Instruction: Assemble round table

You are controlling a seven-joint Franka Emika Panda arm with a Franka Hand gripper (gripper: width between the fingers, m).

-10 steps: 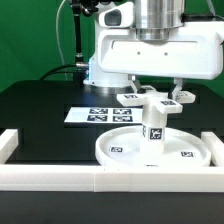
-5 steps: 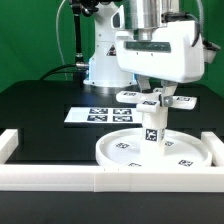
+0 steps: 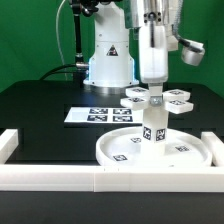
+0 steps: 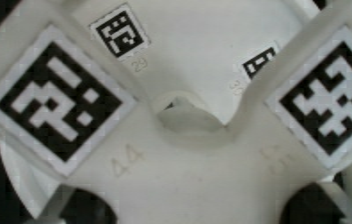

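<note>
The large round disc (image 3: 118, 152) lies flat on the black table just behind the front rail. The short cylindrical leg (image 3: 153, 130) stands upright at its middle, tags facing out. The cross-shaped base piece (image 3: 176, 98) sits on top of the leg, arms level. My gripper (image 3: 153, 88) comes straight down from above and is shut on the middle of the base piece. In the wrist view the base piece (image 4: 191, 150) with its large tags fills the picture, and my dark fingertips (image 4: 84, 206) sit at either side of its hub.
The marker board (image 3: 92, 114) lies on the table behind the disc, toward the exterior view's left. The long white border rail (image 3: 110, 179) runs along the front, with a side rail running back at each end. The robot's base (image 3: 108, 62) stands behind.
My hand has turned about its vertical axis, from broadside to edge-on, while staying over the leg. The cross-shaped base piece has turned with it.
</note>
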